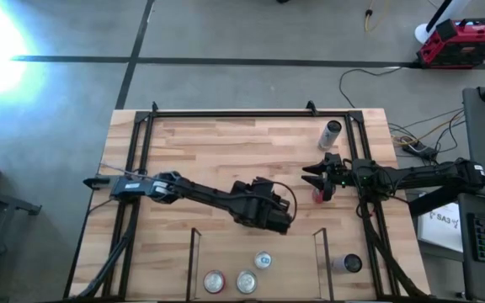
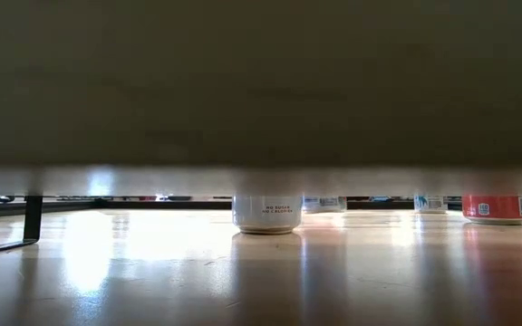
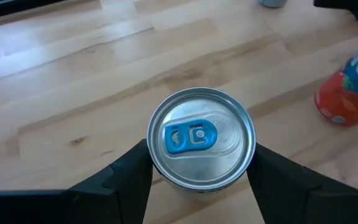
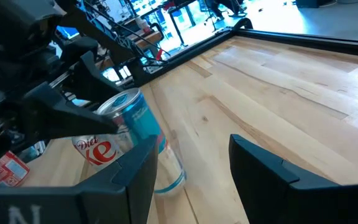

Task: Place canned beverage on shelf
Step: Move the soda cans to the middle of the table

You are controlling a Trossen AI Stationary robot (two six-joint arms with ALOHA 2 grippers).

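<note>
The canned beverage (image 3: 201,140) has a plain silver lid with a bright blue pull tab, and the right wrist view shows its side to be teal. The left gripper (image 3: 201,157) has it clamped, one dark finger (image 3: 129,171) pressed to each side of the body just under the rim. The can sits near the middle of the table (image 1: 226,147), just beyond the far end of the shelf (image 1: 317,252). The gripper hides it from above, and whether it touches the wood cannot be told.

In the shelf, three silver-topped cans (image 1: 246,281) stand near the near edge. To the right, the right gripper (image 1: 310,176) hangs with its fingers parted and nothing between them, a red can (image 1: 317,195) just beside it. A further can (image 1: 333,132) sits far right.
</note>
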